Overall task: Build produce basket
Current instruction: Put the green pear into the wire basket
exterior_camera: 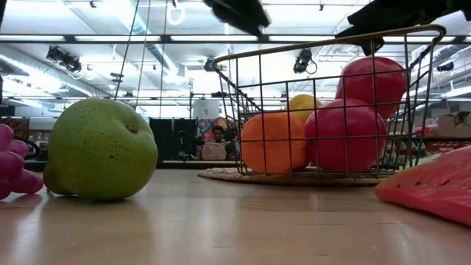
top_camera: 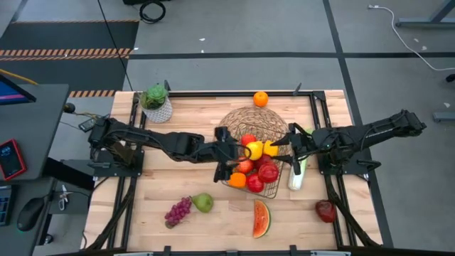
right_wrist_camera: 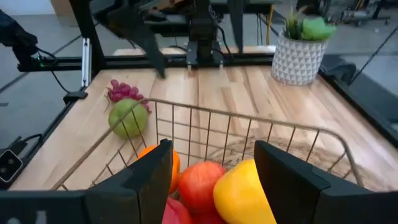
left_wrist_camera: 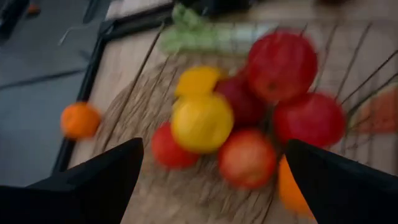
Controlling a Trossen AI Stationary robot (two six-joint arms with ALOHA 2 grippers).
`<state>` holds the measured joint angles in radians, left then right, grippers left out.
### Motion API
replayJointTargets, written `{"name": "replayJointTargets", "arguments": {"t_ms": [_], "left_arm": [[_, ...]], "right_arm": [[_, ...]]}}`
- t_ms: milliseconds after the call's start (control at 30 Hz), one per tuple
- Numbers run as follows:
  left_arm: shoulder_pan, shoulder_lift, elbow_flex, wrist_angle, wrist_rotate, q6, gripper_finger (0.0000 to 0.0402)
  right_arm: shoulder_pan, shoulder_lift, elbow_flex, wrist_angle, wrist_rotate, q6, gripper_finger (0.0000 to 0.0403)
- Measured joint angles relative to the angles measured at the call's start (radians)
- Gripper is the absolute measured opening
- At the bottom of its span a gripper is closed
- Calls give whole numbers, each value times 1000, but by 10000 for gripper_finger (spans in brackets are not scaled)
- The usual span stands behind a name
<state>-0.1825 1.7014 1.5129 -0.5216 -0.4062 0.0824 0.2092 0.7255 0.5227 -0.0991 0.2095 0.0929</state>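
High view: a pale wood table (top_camera: pixel 178 163) with a dark frame stands on a grey floor, a potted plant (top_camera: pixel 156 102) at its far left corner. The basket (top_camera: pixel 254 171) sits mid-table, part on a round woven mat (top_camera: pixel 252 122), holding red, orange and yellow fruit. The celery (top_camera: pixel 296 175) lies just right of it, its long axis running near to far. Grapes (top_camera: pixel 178 211), pear (top_camera: pixel 203 203) and watermelon (top_camera: pixel 261 218) lie near the front, an apple (top_camera: pixel 325 210) front right, an orange (top_camera: pixel 261 99) at the far edge. The left gripper (top_camera: pixel 229 154) hangs spread wide at the basket's left rim, the right gripper (top_camera: pixel 293 144) at its right rim. Low view: the pear looms left, the basket upright behind; ceiling lights and a seated person show beyond. Left wrist view: wide fingers (left_wrist_camera: pixel 93 180) frame the fruit, empty. Right wrist view: the fingers (right_wrist_camera: pixel 143 180) stand apart over the fruit, gripping nothing visible.
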Motion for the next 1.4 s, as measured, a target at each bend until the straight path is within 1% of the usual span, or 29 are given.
{"name": "replayJointTargets", "arguments": {"t_ms": [133, 367, 433, 500, 567, 667, 767, 867, 1000, 1067, 1133, 1200, 1267, 1367, 1400], "left_arm": [[-1, -39, 0, -110, -67, -83, 400], [-14, -73, 0, -187, -72, -184, 400], [-21, -78, -1, -219, -73, -222, 400], [-30, -79, 0, -249, -84, -245, 400], [-42, -80, -1, -271, -114, -252, 400], [-64, -97, -2, -289, -195, -246, 400], [-79, -129, -3, -297, -247, -246, 400], [-93, -171, -55, -288, -292, -246, 400], [-96, -249, -186, -228, -309, -272, 400], [-96, -290, -252, -201, -301, -314, 400], [-97, -322, -295, -188, -269, -393, 400], [-97, -359, -334, -210, -191, -486, 400], [-97, -370, -356, -214, -83, -561, 400], [-122, -374, -395, -259, 30, -632, 400], [-130, -371, -404, -252, 59, -645, 400]], "right_arm": [[0, 5, 0, -7, 0, 5, 231], [-15, 29, -1, -8, 4, 15, 231], [-31, 37, 0, -1, 29, 15, 231], [-51, 47, 0, -6, 80, 17, 231], [-80, 65, 0, 2, 111, 16, 231], [-135, 97, 0, 7, 111, 17, 231], [-181, 138, 1, 7, 111, 16, 231], [-219, 189, 42, -31, 118, 9, 231], [-252, 251, 120, -87, 134, -34, 231], [-259, 273, 154, -96, 130, -55, 231], [-266, 272, 178, -117, 130, -71, 231], [-273, 270, 194, -119, 130, -91, 231], [-284, 252, 197, -119, 130, -118, 231], [-305, 233, 201, -107, 130, -151, 231], [-315, 224, 200, -118, 129, -154, 231]]}}
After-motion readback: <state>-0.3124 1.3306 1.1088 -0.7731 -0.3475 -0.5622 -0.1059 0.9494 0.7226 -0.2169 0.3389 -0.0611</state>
